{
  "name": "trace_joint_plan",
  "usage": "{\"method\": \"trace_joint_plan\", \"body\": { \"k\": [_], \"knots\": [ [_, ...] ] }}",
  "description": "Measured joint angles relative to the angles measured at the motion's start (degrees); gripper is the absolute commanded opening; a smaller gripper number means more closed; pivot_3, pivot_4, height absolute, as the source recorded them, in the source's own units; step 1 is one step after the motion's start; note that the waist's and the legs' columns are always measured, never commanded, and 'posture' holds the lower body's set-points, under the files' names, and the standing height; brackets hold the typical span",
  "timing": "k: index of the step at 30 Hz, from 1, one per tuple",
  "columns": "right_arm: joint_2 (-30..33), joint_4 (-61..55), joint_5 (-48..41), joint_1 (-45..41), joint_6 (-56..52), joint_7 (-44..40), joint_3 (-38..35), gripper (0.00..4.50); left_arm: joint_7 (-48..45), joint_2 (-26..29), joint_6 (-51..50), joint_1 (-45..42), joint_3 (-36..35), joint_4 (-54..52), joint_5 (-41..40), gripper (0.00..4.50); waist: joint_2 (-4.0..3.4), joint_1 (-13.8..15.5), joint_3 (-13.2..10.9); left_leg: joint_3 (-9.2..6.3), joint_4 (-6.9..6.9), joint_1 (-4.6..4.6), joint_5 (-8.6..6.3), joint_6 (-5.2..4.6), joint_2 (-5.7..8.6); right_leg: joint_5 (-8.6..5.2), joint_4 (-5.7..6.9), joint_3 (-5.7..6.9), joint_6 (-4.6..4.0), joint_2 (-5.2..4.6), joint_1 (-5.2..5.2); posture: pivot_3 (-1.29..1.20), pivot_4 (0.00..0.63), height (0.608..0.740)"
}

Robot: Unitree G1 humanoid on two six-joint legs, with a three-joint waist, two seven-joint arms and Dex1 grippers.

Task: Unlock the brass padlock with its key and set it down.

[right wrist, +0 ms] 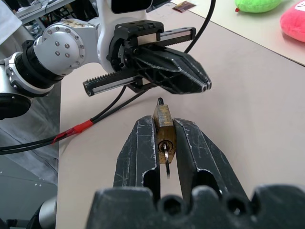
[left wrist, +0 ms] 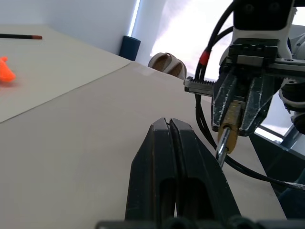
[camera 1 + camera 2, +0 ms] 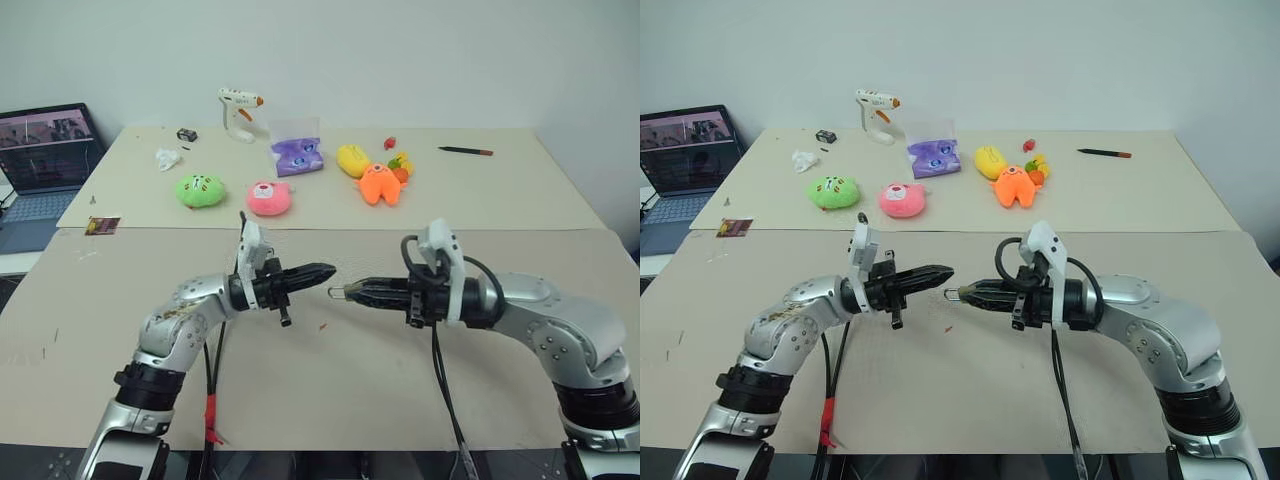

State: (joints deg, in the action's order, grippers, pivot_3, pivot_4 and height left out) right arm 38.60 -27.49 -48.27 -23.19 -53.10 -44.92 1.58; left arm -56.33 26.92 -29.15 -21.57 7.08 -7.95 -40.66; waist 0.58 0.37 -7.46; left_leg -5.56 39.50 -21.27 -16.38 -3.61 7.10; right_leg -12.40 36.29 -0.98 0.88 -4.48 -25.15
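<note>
Brass padlock [image 1: 163, 125], small and dull gold with a scuffed face, sits clamped between your right gripper [image 1: 164, 138] fingers, its thin silvery shackle poking forward. Just beyond the padlock, your left gripper [image 3: 330, 272] has its fingers pressed together, holding nothing you can see.

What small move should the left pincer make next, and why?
Probably open the left pincer and ease it around the shackle to pull. It is shut on nothing, tips just short of that loop, while the right pincer clamps the brass padlock by its body.
</note>
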Motion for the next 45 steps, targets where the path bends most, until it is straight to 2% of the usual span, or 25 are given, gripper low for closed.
{"method": "trace_joint_plan", "body": {
  "k": [4, 19, 24, 28, 31, 37, 42, 45],
  "knots": [
    [0.0, 0.1, 0.4, 0.0, 0.0, -0.1, 0.1, 0.09, 0.2, -0.2, -2.7, 2.0, 0.4, -3.6, -0.4, 0.11, 0.00, 0.3, 0.0, 0.00, 0.00, 0.00, 0.00, 0.00, 0.00, 0.00, -0.02, 0.00, 0.00, 0.00, 0.02, 0.00, 0.150, 0.740],
    [0.0, 2.8, 1.1, -0.5, 0.2, -0.7, -0.2, 0.09, 0.6, -0.9, -6.0, 3.3, -0.6, -5.1, -1.6, 0.11, 0.00, 0.3, 0.0, 0.00, 0.00, 0.00, 0.00, 0.01, -0.01, 0.00, -0.03, 0.00, -0.01, 0.00, 0.02, 0.00, 0.150, 0.740],
    [0.3, 3.5, 1.0, -0.5, 0.2, -1.2, -0.7, 0.09, 2.7, -2.6, -6.5, 1.7, -4.1, -3.1, -2.8, 0.11, 0.00, 0.3, 0.0, -0.01, 0.01, 0.00, 0.00, 0.01, -0.01, 0.00, -0.04, 0.01, -0.01, 0.00, 0.02, 0.00, 0.150, 0.740],
    [2.6, 5.5, 1.5, 1.8, 1.3, -3.9, -2.5, 0.09, 2.8, -1.6, -7.4, 0.7, -7.6, -2.5, -4.4, 1.03, 0.01, 0.3, 0.0, 0.00, 0.01, 0.00, 0.00, 0.00, 0.00, 0.00, -0.07, 0.02, 0.00, -0.02, 0.04, 0.00, 0.150, 0.740],
    [3.8, 8.0, 3.1, 3.0, 2.9, -5.8, -2.7, 0.09, 0.7, 0.7, -7.5, 2.0, -7.6, -2.5, -4.2, 2.22, 0.00, 0.2, 0.0, 0.00, 0.00, 0.00, 0.00, 0.00, 0.00, 0.00, -0.07, 0.01, 0.00, -0.01, 0.02, 0.00, 0.150, 0.740],
    [6.3, 9.6, 7.2, 3.9, 8.2, -10.2, -2.6, 0.09, -8.3, 9.3, 1.1, 6.8, -4.6, -2.3, 4.9, 4.36, -0.04, 0.2, 0.0, 0.01, -0.11, 0.05, 0.03, 0.06, -0.04, -0.02, -0.10, -0.03, -0.04, -0.02, 0.04, 0.00, 0.150, 0.740],
    [6.1, 9.7, 8.8, 3.3, 9.0, -11.3, -0.9, 0.09, -13.0, 12.8, 8.0, 7.9, -4.0, 0.2, 10.3, 4.45, -0.05, 0.4, 0.0, 0.00, -0.13, 0.04, 0.01, 0.04, -0.04, -0.02, -0.15, -0.01, -0.04, -0.05, 0.03, 0.00, 0.150, 0.740],
    [2.8, 11.4, 8.9, -0.6, 6.1, -10.1, 2.2, 0.09, -13.5, 13.6, 11.3, 9.0, -3.8, 0.6, 12.8, 4.45, -0.06, 0.1, 0.0, 0.02, -0.16, 0.03, 0.01, 0.04, -0.05, -0.01, -0.16, -0.04, -0.05, -0.05, 0.01, 0.00, 0.150, 0.740]
  ]
}}
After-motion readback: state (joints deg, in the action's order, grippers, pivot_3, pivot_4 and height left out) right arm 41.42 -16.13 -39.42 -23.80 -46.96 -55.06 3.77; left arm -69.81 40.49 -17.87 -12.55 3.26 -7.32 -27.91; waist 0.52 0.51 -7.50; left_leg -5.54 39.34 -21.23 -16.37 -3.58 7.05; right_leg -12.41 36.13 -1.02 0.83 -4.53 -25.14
